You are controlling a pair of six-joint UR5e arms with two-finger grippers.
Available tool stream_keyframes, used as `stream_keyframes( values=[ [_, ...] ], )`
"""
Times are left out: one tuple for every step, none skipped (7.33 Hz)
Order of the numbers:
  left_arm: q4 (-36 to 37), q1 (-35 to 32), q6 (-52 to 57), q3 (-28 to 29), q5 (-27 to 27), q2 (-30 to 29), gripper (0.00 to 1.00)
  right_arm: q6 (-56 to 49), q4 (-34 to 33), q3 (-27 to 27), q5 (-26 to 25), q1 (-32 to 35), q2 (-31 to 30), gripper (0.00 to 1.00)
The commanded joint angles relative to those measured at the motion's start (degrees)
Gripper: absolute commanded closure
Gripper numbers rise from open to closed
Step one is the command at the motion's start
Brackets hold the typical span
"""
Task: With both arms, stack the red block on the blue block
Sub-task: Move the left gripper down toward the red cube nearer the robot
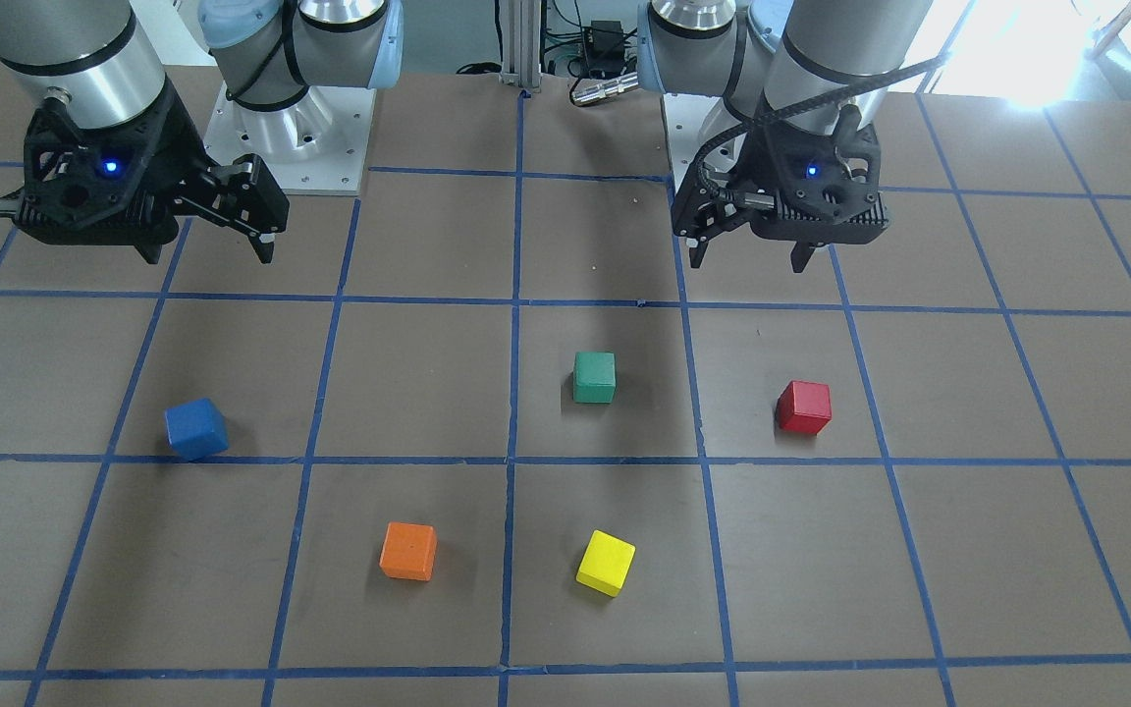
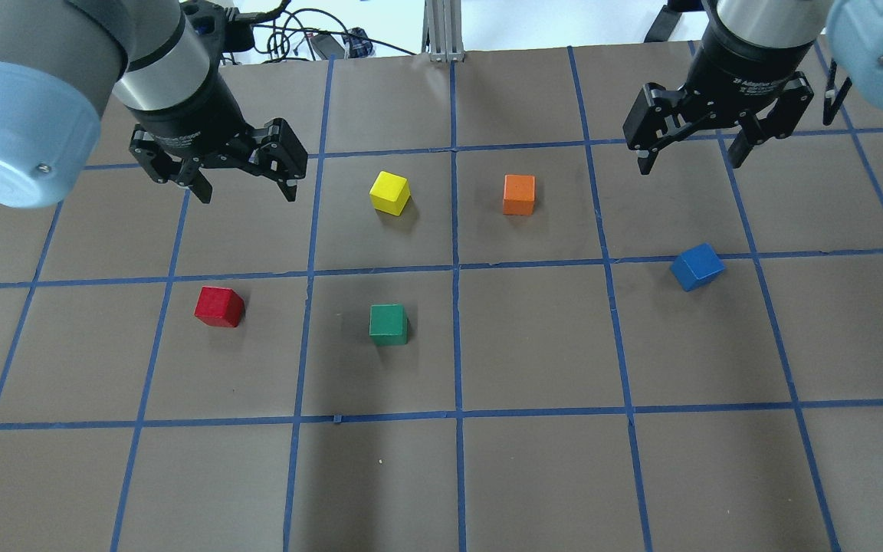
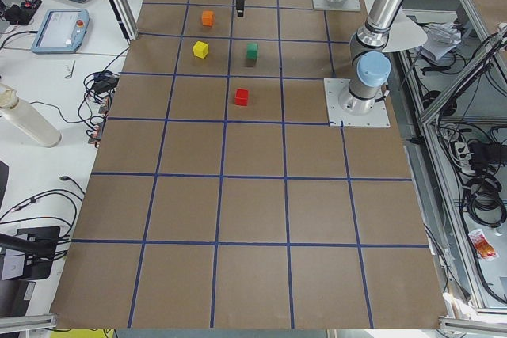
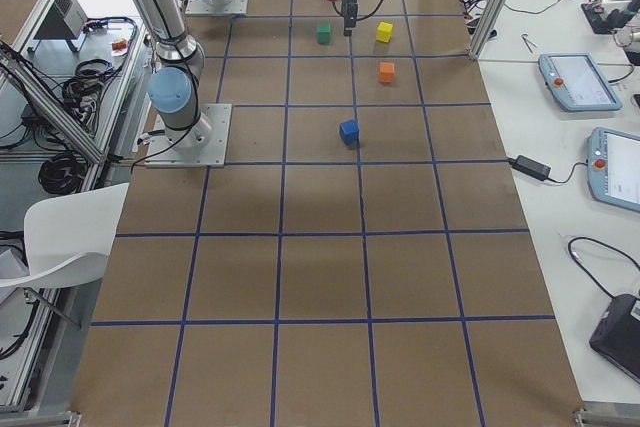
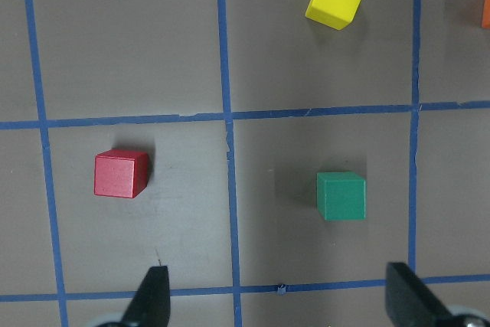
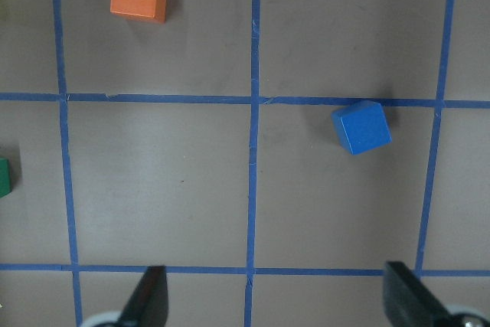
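Note:
The red block (image 1: 803, 407) lies on the brown table on my left side, also in the overhead view (image 2: 219, 307) and the left wrist view (image 5: 120, 174). The blue block (image 1: 196, 429) lies turned a little on my right side, also in the overhead view (image 2: 697, 267) and the right wrist view (image 6: 361, 127). My left gripper (image 2: 247, 195) is open and empty, held above the table beyond the red block. My right gripper (image 2: 690, 164) is open and empty, held above the table beyond the blue block.
A green cube (image 2: 388, 323) sits between the two blocks, nearer the red one. A yellow cube (image 2: 390, 192) and an orange cube (image 2: 519, 194) lie farther out, mid-table. Blue tape lines grid the table. The arm bases (image 1: 291, 137) stand at the robot's edge.

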Motion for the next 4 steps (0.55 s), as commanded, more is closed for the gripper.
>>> stream_keyframes(
  values=[
    [0.38,0.00,0.07,-0.97,0.60,0.01,0.00,0.07,0.01,-0.06,0.17,0.06,-0.10,0.00],
    [0.21,-0.09,0.07,-1.06,0.52,-0.17,0.00,0.15,0.01,-0.06,0.17,0.06,-0.10,0.00],
    [-0.14,-0.18,0.07,-1.06,0.52,-0.52,0.00,0.16,0.10,-0.06,0.17,0.14,-0.10,0.00],
    [-0.14,-0.09,0.24,-1.06,0.52,-0.44,0.00,0.16,0.02,-0.06,0.17,0.14,-0.02,0.00]
  ],
)
